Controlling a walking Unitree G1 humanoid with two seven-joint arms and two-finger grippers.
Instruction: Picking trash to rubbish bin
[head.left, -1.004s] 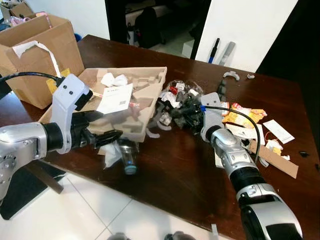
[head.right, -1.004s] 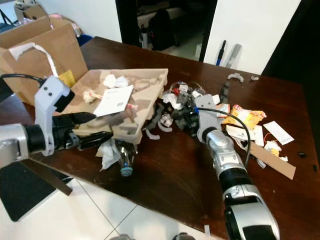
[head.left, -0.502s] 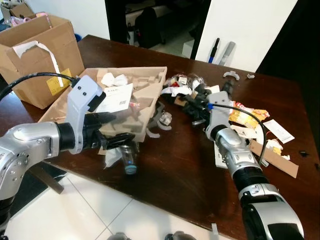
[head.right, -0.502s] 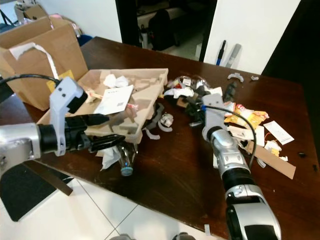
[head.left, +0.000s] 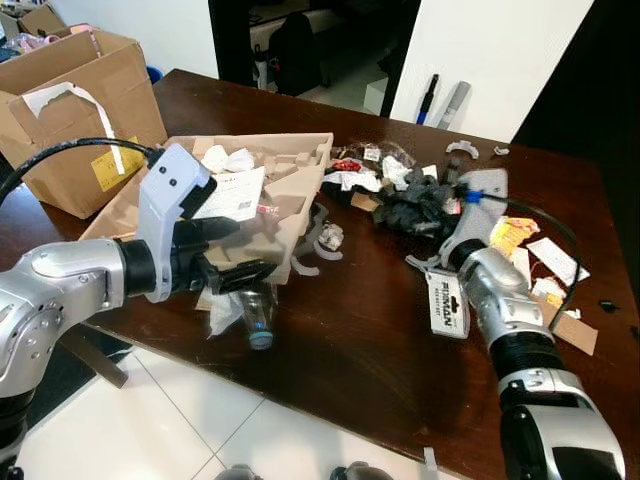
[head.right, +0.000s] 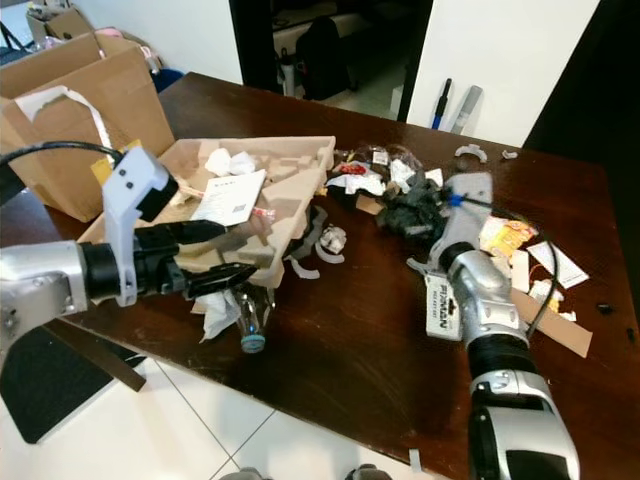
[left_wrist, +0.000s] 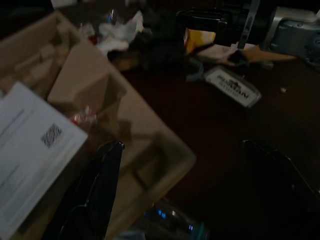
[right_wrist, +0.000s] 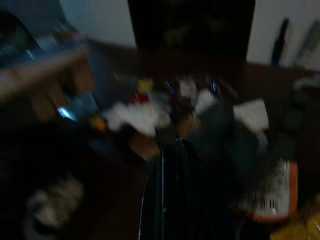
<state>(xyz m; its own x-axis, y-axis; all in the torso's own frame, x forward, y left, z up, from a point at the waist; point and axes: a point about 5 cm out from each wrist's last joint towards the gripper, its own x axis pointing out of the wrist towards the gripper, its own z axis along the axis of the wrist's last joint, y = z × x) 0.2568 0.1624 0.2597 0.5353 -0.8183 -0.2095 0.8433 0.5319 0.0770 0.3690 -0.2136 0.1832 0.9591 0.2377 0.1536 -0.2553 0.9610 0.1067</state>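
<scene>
Trash lies across a dark wooden table (head.left: 360, 330). My left gripper (head.left: 233, 252) is open at the front edge of a moulded cardboard tray (head.left: 300, 215), its fingers (left_wrist: 104, 186) spread wide. The tray holds a white printed sheet (head.left: 228, 195) and crumpled paper. Under the tray's edge lies a clear plastic bottle (head.left: 257, 318). My right gripper (head.left: 418, 207) is buried in a clump of black plastic trash (head.left: 405, 212) in the middle pile. Its fingers (right_wrist: 174, 185) look pressed together in the blurred right wrist view, shut on that clump.
A large open cardboard box (head.left: 70, 110) stands at the table's far left. A white label (head.left: 446, 303), yellow wrappers (head.left: 515, 232), paper scraps and a cardboard strip (head.left: 565, 332) lie by my right arm. The table's front edge drops to white floor tiles (head.left: 200, 430).
My right gripper has swung right and back, dragging the black clump and nearby scraps with it. The left gripper moved slightly forward and right along the tray's edge.
</scene>
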